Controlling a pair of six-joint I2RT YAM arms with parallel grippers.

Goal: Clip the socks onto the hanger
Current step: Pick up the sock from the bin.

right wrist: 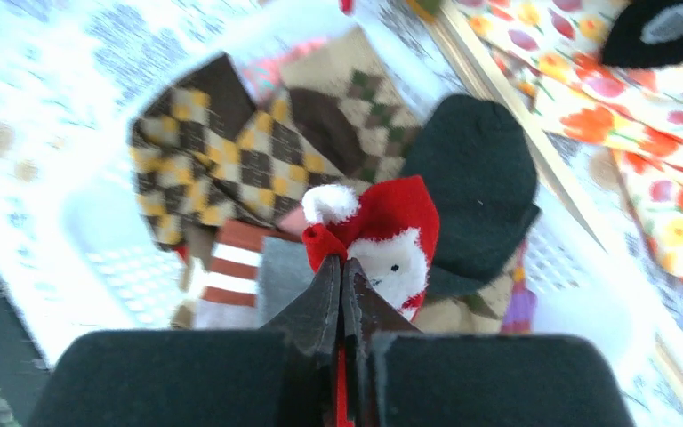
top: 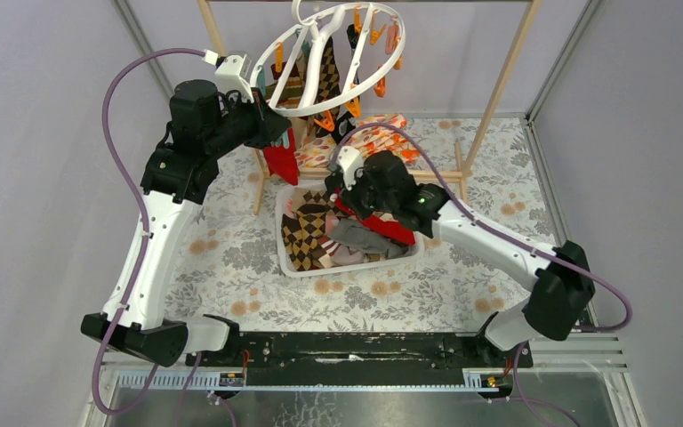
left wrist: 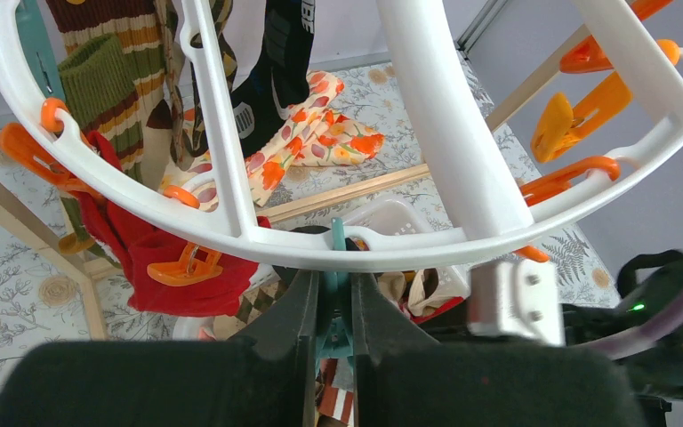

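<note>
Floral table (top: 222,258); teal clip (left wrist: 337,240) visible in left wrist and top views

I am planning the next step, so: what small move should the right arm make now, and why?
Probably lift the red sock up toward the teal clip. The right gripper pinches the sock over the basket, while the left gripper squeezes that clip on the hanger, seemingly holding it open.

Hanger (left wrist: 445,151): ring cut off by top, left and right edges, left wrist view.
Teal clip (left wrist: 337,238): mostly hidden between left gripper (left wrist: 336,280) fingers.
Red sock (right wrist: 391,218): near end hidden behind right gripper (right wrist: 342,267).
Basket (right wrist: 98,258): blurred, washed out.
Pole frame (top: 507,71): top rail cropped in top view.
</note>
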